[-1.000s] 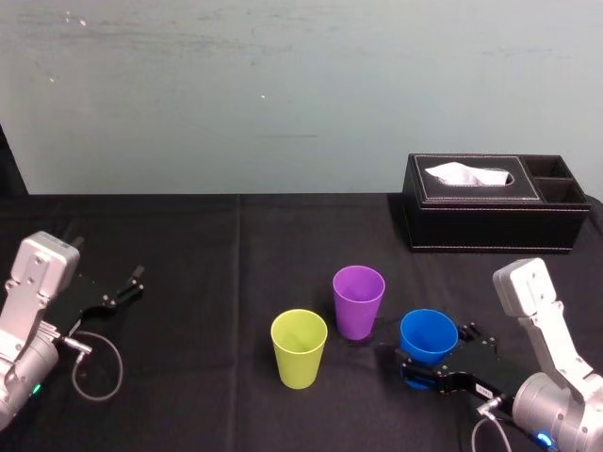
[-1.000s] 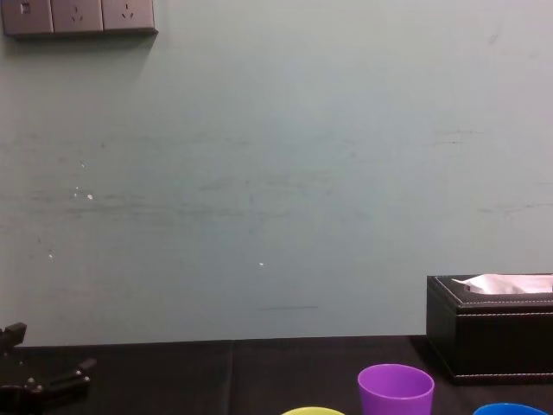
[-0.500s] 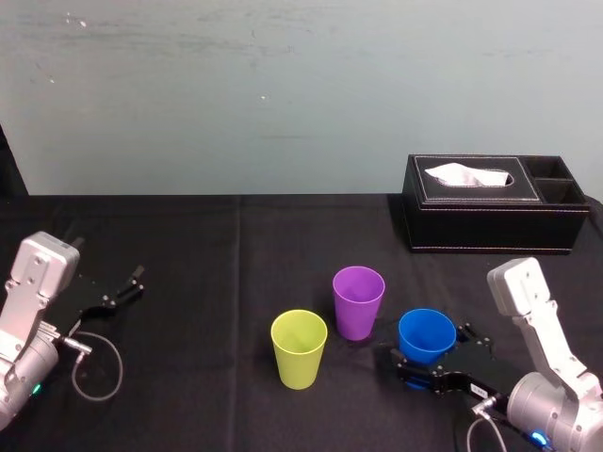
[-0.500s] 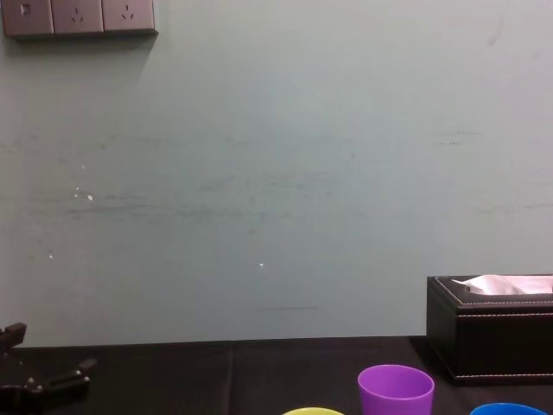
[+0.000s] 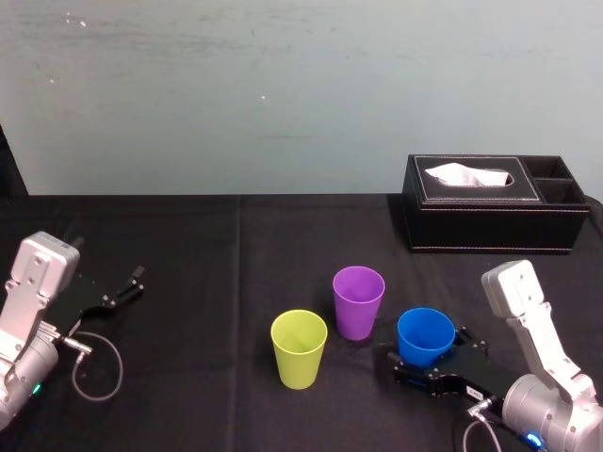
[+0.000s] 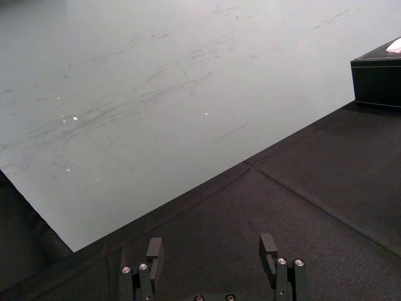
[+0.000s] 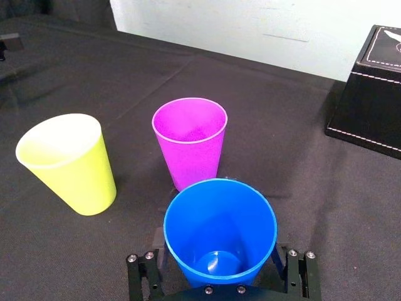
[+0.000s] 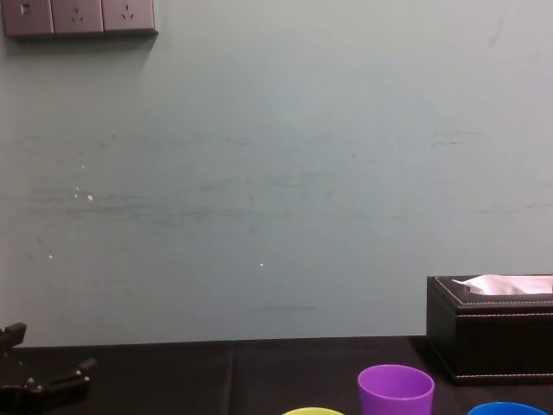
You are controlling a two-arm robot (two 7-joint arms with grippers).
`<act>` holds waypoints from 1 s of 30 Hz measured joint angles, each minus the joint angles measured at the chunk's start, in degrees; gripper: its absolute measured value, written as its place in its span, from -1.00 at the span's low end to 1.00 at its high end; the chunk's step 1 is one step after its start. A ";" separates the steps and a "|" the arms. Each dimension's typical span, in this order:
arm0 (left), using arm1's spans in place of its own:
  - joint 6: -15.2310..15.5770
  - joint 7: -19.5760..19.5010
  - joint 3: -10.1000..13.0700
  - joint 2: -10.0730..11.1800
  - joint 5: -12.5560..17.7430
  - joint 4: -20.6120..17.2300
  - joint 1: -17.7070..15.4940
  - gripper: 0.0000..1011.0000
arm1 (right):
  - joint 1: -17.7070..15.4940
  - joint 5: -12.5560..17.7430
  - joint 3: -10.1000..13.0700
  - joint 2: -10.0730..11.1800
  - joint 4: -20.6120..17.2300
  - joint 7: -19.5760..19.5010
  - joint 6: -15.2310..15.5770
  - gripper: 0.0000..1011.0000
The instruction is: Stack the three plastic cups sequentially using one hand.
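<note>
Fingers [image 6: 155, 249] of my left gripper [image 6: 212, 251] stand wide apart, holding nothing, parked low over the black table [image 5: 236, 245] at far left, well apart from the cups. Going right: yellow-green cup [image 5: 299, 348], then purple cup [image 5: 358, 302] just behind and right of it, then blue cup [image 5: 424, 337], all upright, mouths up. My right gripper [image 5: 431, 360] stands open low around the blue cup, one finger each side. Purple lies just left and farther out from the blue cup, so I judge: close, lift, shift left-forward, lower straight in. Tissue box [image 5: 490, 202] sits far right, behind.
</note>
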 joint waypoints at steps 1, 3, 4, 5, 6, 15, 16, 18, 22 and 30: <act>0.00 0.00 0.00 0.00 0.00 0.00 0.00 0.98 | 0.01 -0.03 0.00 -0.05 0.07 0.02 0.00 0.99; 0.00 0.00 0.00 0.00 0.00 0.00 0.00 0.98 | 0.09 -0.11 -0.02 -0.21 0.27 0.04 -0.07 0.99; 0.00 0.00 0.00 0.00 0.00 0.00 0.00 0.98 | 0.14 -0.24 -0.02 -0.34 0.43 0.04 -0.26 0.99; 0.00 0.00 0.00 0.00 0.00 0.00 0.00 0.98 | 0.16 -0.31 -0.02 -0.39 0.50 0.04 -0.38 0.99; 0.00 0.00 0.00 0.00 0.00 0.00 0.00 0.98 | 0.21 -0.38 -0.02 -0.46 0.59 0.03 -0.49 0.99; 0.00 0.00 0.00 0.00 0.00 0.00 0.00 0.98 | 0.31 -0.48 -0.03 -0.59 0.84 0.06 -0.85 0.99; 0.00 0.00 0.00 0.00 0.00 0.00 0.00 0.98 | 0.31 -0.48 -0.03 -0.58 0.84 0.06 -0.85 0.99; 0.00 0.00 0.00 0.00 0.00 0.00 0.00 0.98 | 0.30 -0.48 -0.03 -0.57 0.81 0.05 -0.84 0.99; 0.00 0.00 0.00 0.00 0.00 0.00 0.00 0.98 | 0.28 -0.47 -0.03 -0.54 0.76 0.02 -0.81 0.97; 0.00 0.00 0.00 0.00 0.00 0.00 0.00 0.98 | 0.24 -0.44 -0.03 -0.51 0.70 0.01 -0.76 0.61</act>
